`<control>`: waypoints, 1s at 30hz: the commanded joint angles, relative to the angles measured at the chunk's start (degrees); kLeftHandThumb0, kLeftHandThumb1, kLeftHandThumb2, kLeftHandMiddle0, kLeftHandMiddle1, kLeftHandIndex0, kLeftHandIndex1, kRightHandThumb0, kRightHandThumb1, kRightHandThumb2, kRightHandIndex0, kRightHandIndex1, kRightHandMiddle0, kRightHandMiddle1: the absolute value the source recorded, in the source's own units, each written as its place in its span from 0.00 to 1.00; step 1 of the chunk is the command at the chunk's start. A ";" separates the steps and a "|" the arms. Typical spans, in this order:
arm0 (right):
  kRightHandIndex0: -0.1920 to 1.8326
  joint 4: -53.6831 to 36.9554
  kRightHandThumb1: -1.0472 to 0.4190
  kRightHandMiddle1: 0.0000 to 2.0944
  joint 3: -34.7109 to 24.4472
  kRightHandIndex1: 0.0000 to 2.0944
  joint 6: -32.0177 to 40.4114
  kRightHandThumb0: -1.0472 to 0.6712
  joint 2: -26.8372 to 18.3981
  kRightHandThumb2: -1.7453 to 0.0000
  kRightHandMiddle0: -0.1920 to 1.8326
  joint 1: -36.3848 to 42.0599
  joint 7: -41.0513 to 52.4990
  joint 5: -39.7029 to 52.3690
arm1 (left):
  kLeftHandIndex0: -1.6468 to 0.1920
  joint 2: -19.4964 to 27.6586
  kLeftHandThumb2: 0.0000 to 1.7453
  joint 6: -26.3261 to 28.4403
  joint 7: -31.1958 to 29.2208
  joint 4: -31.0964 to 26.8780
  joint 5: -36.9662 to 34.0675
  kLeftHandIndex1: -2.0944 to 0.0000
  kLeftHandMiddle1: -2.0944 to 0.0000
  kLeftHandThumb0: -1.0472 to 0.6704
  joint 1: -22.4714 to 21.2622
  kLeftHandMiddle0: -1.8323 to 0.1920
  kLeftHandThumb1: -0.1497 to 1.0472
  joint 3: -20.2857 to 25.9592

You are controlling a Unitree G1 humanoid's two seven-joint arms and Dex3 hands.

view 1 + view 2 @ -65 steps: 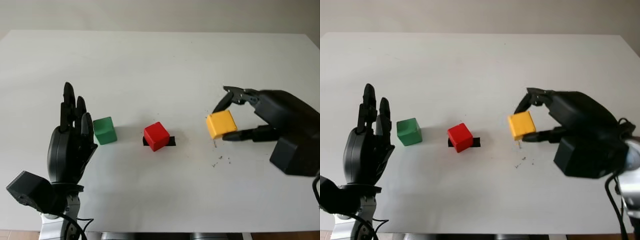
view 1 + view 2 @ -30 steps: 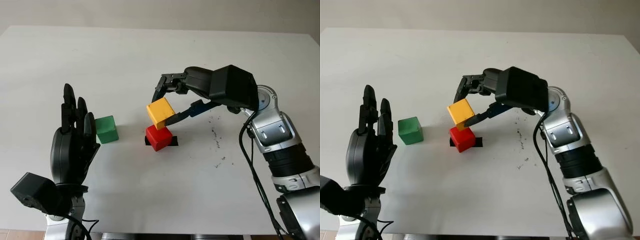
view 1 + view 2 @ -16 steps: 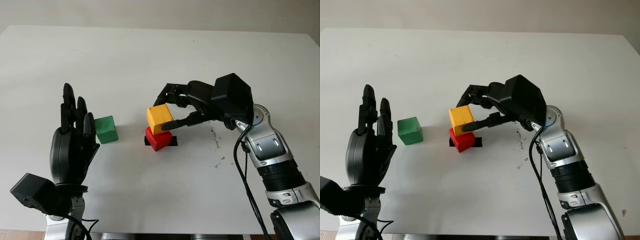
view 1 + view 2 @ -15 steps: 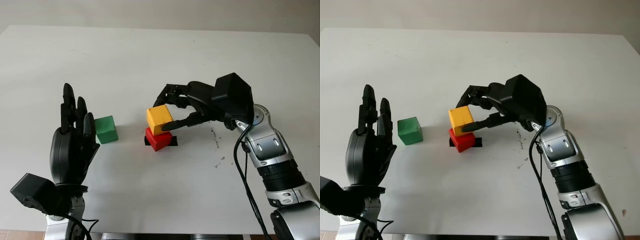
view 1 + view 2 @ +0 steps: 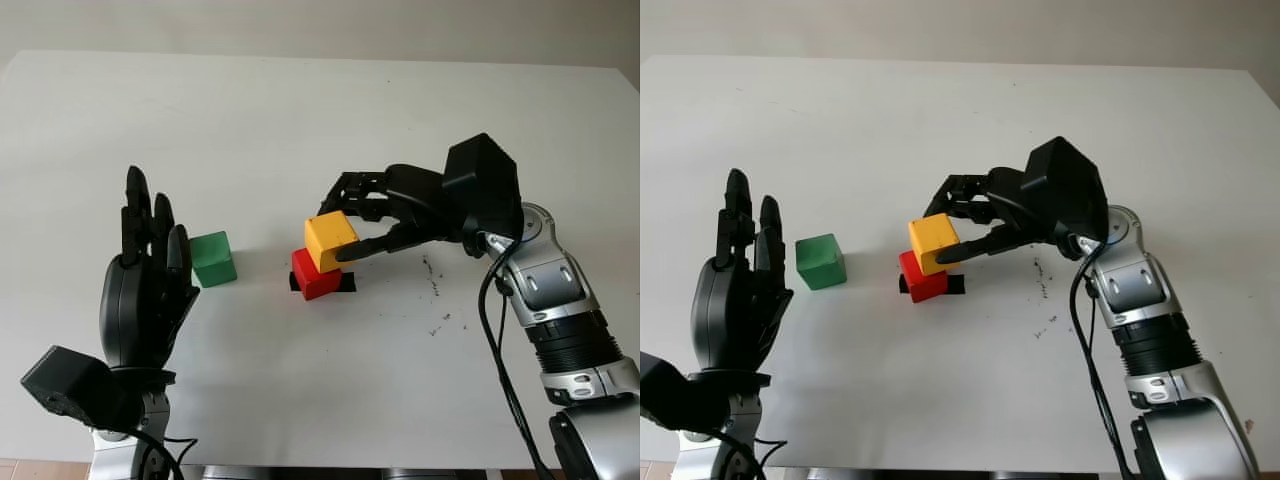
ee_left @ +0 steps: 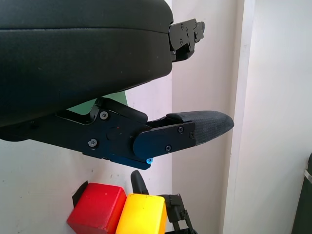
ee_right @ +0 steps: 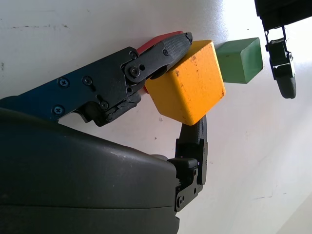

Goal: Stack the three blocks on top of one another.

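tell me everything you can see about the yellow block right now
The yellow block is a small matte cube with rounded edges and a few dark scuffs. The right robot hand grips it between its black fingers. It sits tilted, overlapping the top of the red block and offset toward the right hand, not squarely stacked. It rests on the red block.

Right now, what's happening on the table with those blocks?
The right hand grips the yellow block and holds it on the red block, which sits on a black mark near the middle of the white table. The yellow block sits off-centre, overhanging toward the right hand's side, and is not yet released. The green block stands alone on the table beside the left hand, which is open and raised at the near left.
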 commanded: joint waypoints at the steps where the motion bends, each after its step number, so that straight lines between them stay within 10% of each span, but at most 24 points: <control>1: 0.22 0.52 0.10 0.77 -0.40 0.02 -1.15 0.30 -0.43 0.97 0.29 -1.00 0.18 0.27 | 1.00 0.11 0.33 -0.41 -0.01 -0.12 0.21 0.98 0.97 0.22 0.06 0.98 1.00 0.16; 30: 0.21 -1.51 0.09 0.76 0.62 0.02 -0.87 0.32 1.26 0.97 0.28 -0.58 1.99 1.44 | 1.00 -0.24 0.32 0.46 0.38 -1.11 0.64 0.99 0.97 0.22 0.84 0.99 1.00 -0.31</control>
